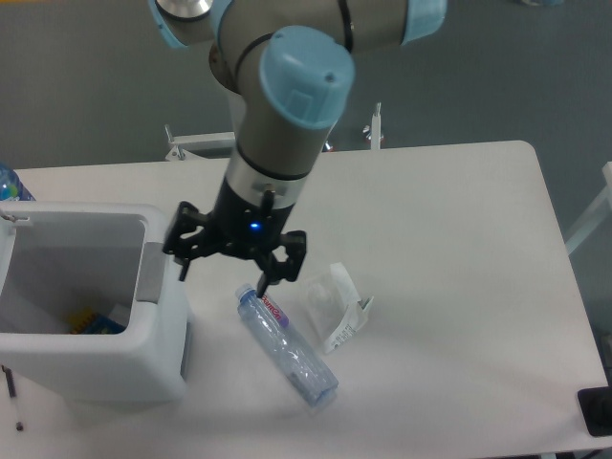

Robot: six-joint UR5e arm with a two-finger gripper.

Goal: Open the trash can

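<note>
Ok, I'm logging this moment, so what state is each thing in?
Large white boxy plastic trash can: open, inside visible, something colourful at the bottom.
Clear plastic bottle: lying on its side, cap towards the gripper.
Crumpled clear plastic wrapper: lying loose on the table.
Gripper: fingers spread, empty.

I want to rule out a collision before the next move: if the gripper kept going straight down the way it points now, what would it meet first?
Probably the capped end of the clear plastic bottle lying on the white table: the black two-finger gripper has one fingertip high above it. Depth is unclear from this view, so it might reach bare tabletop beside the open white trash can instead.
</note>
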